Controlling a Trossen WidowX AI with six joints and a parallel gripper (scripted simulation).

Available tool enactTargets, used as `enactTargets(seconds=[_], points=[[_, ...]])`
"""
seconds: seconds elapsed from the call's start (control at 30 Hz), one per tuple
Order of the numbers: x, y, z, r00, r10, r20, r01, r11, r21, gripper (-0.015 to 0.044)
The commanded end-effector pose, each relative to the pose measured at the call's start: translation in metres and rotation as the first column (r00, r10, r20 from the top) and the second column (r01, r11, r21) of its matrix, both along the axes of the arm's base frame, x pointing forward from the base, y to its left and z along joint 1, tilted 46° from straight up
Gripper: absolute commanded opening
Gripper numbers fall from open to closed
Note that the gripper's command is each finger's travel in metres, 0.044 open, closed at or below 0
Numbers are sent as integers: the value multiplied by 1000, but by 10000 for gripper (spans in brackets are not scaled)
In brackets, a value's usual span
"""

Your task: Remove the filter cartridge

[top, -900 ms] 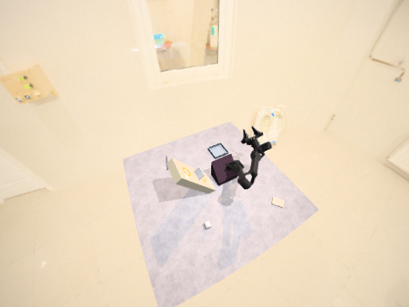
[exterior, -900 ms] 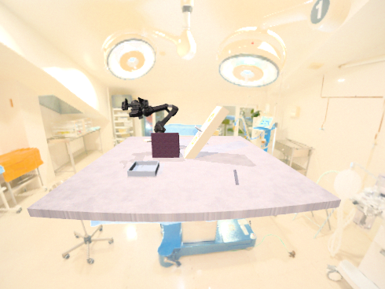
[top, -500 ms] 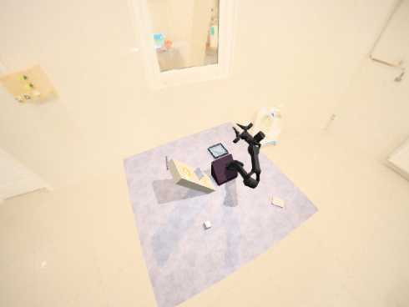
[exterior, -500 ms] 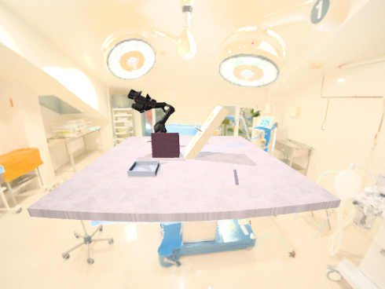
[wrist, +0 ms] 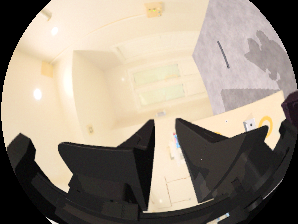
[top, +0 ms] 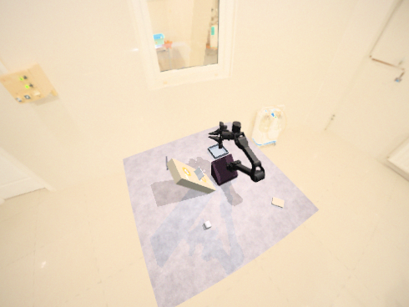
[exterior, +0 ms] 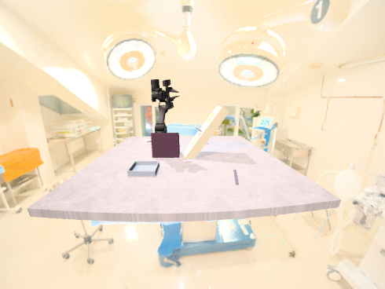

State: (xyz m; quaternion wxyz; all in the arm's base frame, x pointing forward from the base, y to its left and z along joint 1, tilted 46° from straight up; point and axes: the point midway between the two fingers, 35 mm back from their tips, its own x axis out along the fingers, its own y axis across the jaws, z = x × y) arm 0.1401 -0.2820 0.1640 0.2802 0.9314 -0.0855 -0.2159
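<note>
The cream service panel [top: 182, 182] [exterior: 208, 129] [wrist: 240, 114] stands tilted on the table. A yellow ring [wrist: 271, 126] shows on its face, with a small grey part [top: 199, 173] [wrist: 249, 124] beside it. The cartridge and its slots are too small to make out. The shallow grey-blue tray [top: 212, 153] [exterior: 142, 173] lies beyond the dark block, and no cartridge shows in it. My gripper [top: 209, 136] [exterior: 178, 94] [wrist: 164, 123] is high above the table, clear of panel and tray. Its fingers are partly apart, with nothing between them.
A dark purple block [top: 224, 169] [exterior: 165, 145] stands beside the panel, under the arm's base. A thin grey bar [top: 167, 163] [exterior: 236, 177] [wrist: 223, 55] lies behind the panel. A small white cube [top: 207, 225] and a flat cream block [top: 278, 202] lie farther off.
</note>
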Motion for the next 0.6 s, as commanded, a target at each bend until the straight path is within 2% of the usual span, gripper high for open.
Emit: enactTargets(seconds=[0.0,0.17,0.33,0.43,0.57], points=[[45,22,-2,974,220,-52,-224,971,-86,95],[97,60,-4,862,494,-116,-507,834,-216,95],[146,115,-6,651,736,-188,-744,568,-353,95],[164,143,-6,537,814,-220,-808,423,-409,95],[165,145,-6,529,819,-222,-812,413,-413,95]])
